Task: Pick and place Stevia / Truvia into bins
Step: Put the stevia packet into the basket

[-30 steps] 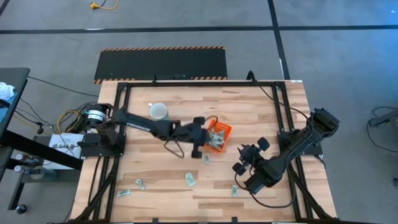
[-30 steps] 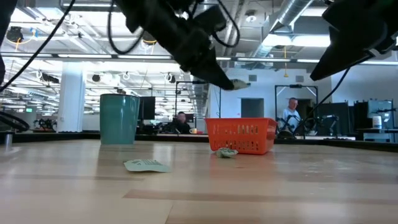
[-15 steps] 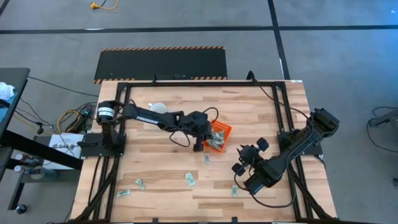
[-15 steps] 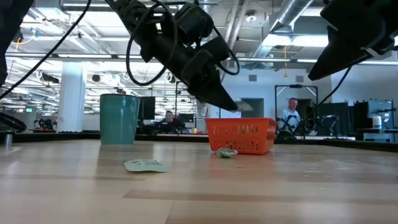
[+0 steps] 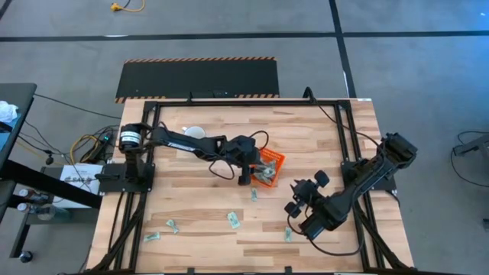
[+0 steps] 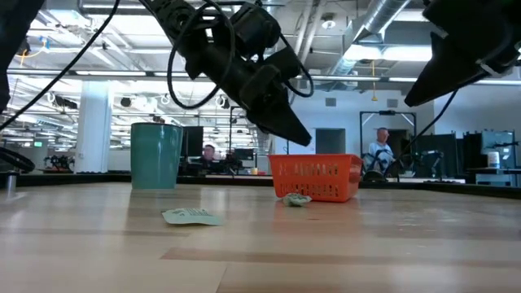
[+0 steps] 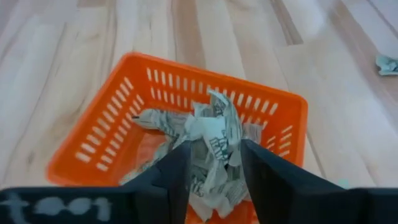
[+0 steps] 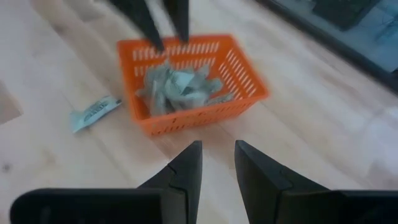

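Stevia packets lie in two places in the high view: a crumpled heap inside the orange bin (image 5: 268,167) at centre frame, and loose sachets (image 5: 232,220) strung along the lower part of the table (image 5: 191,229), one (image 5: 254,195) just below the bin. My left gripper (image 5: 247,173) hangs over the bin's left edge; the right gripper (image 5: 296,206) waits at lower right, well apart from the bin. A pale mug (image 5: 195,135) sits at upper left.

In the low view the left gripper (image 6: 297,134) points down just above the bin (image 6: 316,178), with nothing showing at its tip; a sachet (image 6: 192,216) lies at lower left and another (image 6: 296,199) against the bin's front. People show in the room behind.

The left wrist view shows its fingers (image 7: 175,177) spread apart over the packet heap (image 7: 208,140), gripping nothing that I can make out, so I judge a drop is done. Next I'd lift clear of the rim and go for a loose sachet; open board around them leaves room.

The right wrist view shows that gripper's fingers (image 8: 186,168) parted and empty, facing the bin (image 8: 189,84) and a sachet (image 8: 94,112) beside it.
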You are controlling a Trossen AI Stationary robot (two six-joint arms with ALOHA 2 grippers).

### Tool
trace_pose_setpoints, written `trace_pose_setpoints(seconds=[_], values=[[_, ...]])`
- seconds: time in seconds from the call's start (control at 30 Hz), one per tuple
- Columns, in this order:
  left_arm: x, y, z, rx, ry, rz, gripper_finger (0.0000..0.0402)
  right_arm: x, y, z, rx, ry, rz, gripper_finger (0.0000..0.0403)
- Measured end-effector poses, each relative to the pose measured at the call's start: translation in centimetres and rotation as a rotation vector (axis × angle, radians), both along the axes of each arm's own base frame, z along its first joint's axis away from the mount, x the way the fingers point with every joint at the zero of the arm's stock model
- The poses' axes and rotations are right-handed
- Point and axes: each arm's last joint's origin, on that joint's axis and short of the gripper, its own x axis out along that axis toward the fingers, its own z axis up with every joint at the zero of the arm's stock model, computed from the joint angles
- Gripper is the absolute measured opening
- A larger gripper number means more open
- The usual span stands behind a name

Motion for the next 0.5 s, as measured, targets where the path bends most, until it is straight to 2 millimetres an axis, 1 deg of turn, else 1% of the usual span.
trace_pose_setpoints(seconds=[0.13, 0.3, 0.4, 0.5], values=[[-1.1, 0.1, 1.8, -0.005, 0.027, 0.007, 0.0137, -0.1, 0.9, -0.3, 0.135, 0.041, 0.008, 0.0088], [-2.5, -0.4, 3.5, -0.011, 0.073, 0.0, 0.0138, 0.2, 2.5, -0.8, 0.455, 0.154, 0.027, 0.0088], [-2.7, -0.8, 3.7, -0.01, 0.087, -0.012, 0.0138, 0.5, 3.7, -0.8, 0.631, 0.169, 0.068, 0.0088], [-2.8, -0.9, 3.6, -0.011, 0.098, -0.015, 0.0138, 1.0, 4.7, -0.5, 0.76, 0.139, 0.104, 0.0088]])
